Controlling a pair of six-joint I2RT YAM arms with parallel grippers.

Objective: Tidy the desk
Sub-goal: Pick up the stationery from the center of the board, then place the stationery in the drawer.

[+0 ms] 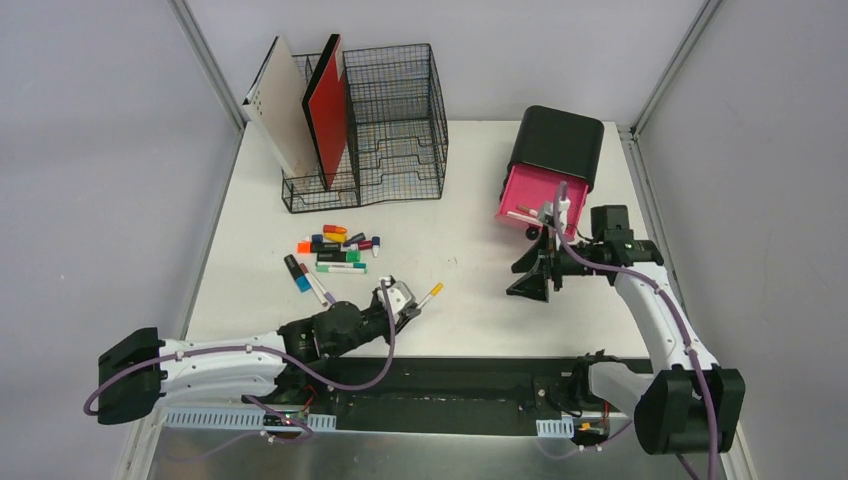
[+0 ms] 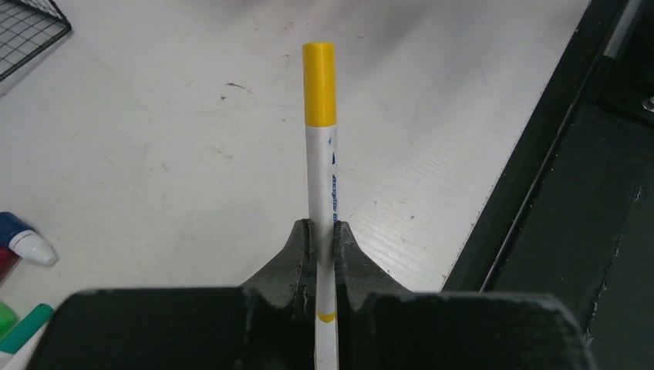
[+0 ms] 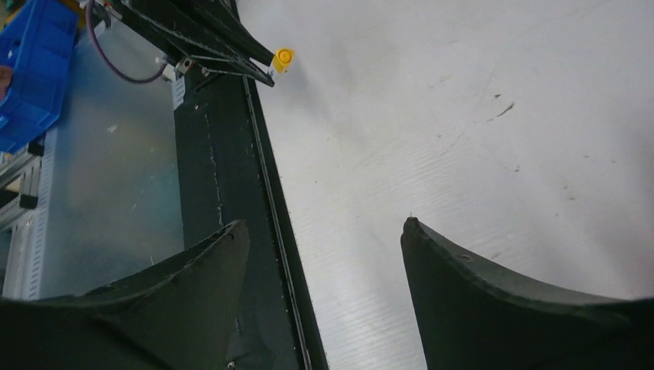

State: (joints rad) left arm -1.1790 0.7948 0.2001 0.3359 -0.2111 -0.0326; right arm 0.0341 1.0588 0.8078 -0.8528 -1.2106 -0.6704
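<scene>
White counter (image 1: 460,230) runs between grey walls, with a black wire organizer (image 1: 395,120) at its far left corner and a black box (image 1: 558,140) near the far right corner, its pink drawer (image 1: 535,195) pulled out toward the middle. A heap of loose markers (image 1: 335,250) lies left of centre, near the organizer's front.

Close to the near edge, the left end effector (image 2: 324,231) is clamped on a yellow-capped marker (image 2: 320,154), which is held by its white barrel with the cap pointing toward the right side. The right end effector (image 3: 324,231) hangs just in front of the drawer with its jaws spread and nothing between them. Its wrist camera looks along the near edge, and the yellow cap shows end-on in the distance.

The step in hand looks like stowing one marker from the heap, probably in the drawer. The next move calls for carrying the marker rightward, either straight to the drawer or into the waiting jaws. A handover needs the barrel lined up between them before the left grip lets go
</scene>
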